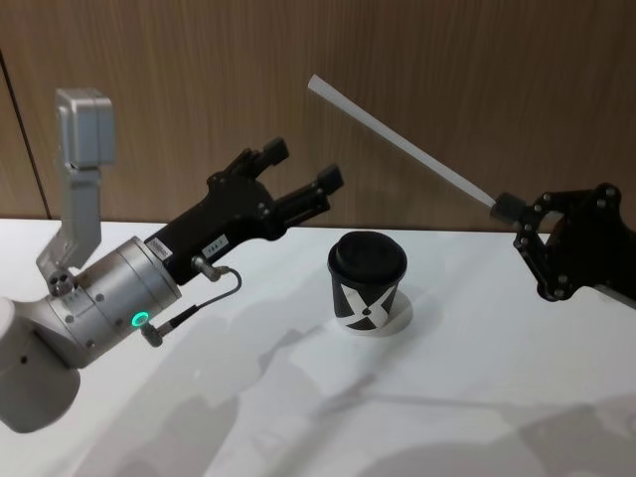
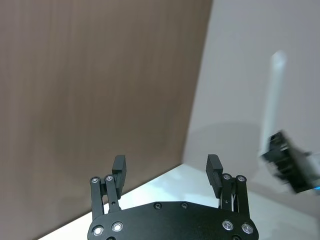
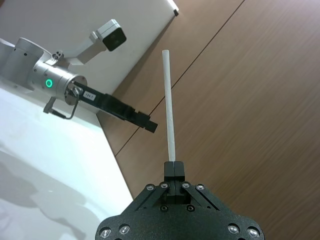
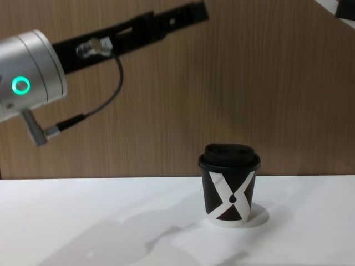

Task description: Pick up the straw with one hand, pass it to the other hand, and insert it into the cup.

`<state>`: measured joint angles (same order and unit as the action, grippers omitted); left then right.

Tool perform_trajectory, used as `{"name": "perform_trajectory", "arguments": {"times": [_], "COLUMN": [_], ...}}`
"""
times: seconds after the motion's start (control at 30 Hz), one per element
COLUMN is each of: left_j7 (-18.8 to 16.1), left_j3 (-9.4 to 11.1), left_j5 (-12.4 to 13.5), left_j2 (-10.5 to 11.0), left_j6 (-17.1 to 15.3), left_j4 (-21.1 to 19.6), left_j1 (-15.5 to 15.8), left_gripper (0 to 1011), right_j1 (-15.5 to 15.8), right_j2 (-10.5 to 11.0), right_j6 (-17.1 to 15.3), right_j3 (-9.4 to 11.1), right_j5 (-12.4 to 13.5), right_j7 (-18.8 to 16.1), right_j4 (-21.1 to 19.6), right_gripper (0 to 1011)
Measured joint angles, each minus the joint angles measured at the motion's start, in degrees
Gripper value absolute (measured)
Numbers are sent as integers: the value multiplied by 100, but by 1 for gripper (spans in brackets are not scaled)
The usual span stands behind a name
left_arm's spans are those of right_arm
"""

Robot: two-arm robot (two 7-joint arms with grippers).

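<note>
The white straw [image 1: 402, 142] is held in the air by its lower end, slanting up and to the left above the cup. My right gripper [image 1: 509, 209], small and black, is shut on that end at the right; the straw [image 3: 170, 110] rises straight from its closed fingertips [image 3: 174, 170]. My left gripper [image 1: 303, 166], long and black on a silver wrist, hangs open left of the straw with nothing between its fingers [image 2: 119, 165]. The straw [image 2: 272, 95] shows blurred off to one side of it. The black cup [image 1: 368, 283] with a white X stands upright and lidded on the table [image 4: 230, 185].
A white table [image 1: 477, 397] carries the cup, which has a white bottom edge [image 1: 400, 318]. A brown wood-panel wall [image 1: 447, 60] closes the back. A grey camera block [image 1: 84, 124] sticks up from the left wrist.
</note>
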<state>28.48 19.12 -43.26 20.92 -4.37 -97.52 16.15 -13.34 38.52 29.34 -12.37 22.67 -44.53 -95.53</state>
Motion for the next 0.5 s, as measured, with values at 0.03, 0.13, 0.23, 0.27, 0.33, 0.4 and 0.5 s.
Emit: {"name": "perform_trajectory", "arguments": {"times": [0.03,0.13,0.23,0.27,0.33,0.4,0.5], "left_j7": [52,268,474,522,666,778,1037], "left_j3": [-4,-23,-32,-33,-34,-34,-23], "left_j5": [-40,-304,-551,-606,-769,-888,-1147], "left_j2": [-2,-16,-30,-35,-46,-56,-74], "left_j6": [-11,-89,-170,-190,-248,-293,-388], "left_j4": [-3,-23,-37,-39,-44,-45,-45], "left_j1": [9,53,98,113,150,182,251], "left_gripper": [1003,1003,1003,1003,1003,1003,1003], "right_j1": [0,0,0,0,0,-1,0], "right_j2": [0,0,0,0,0,0,0], "right_j6": [0,0,0,0,0,1,1], "right_j3": [0,0,0,0,0,1,1], "right_j5": [0,0,0,0,0,0,0], "right_j7": [0,1,1,1,0,1,1], "right_j4": [0,0,0,0,0,0,0], "right_gripper": [0,0,0,0,0,0,0]}}
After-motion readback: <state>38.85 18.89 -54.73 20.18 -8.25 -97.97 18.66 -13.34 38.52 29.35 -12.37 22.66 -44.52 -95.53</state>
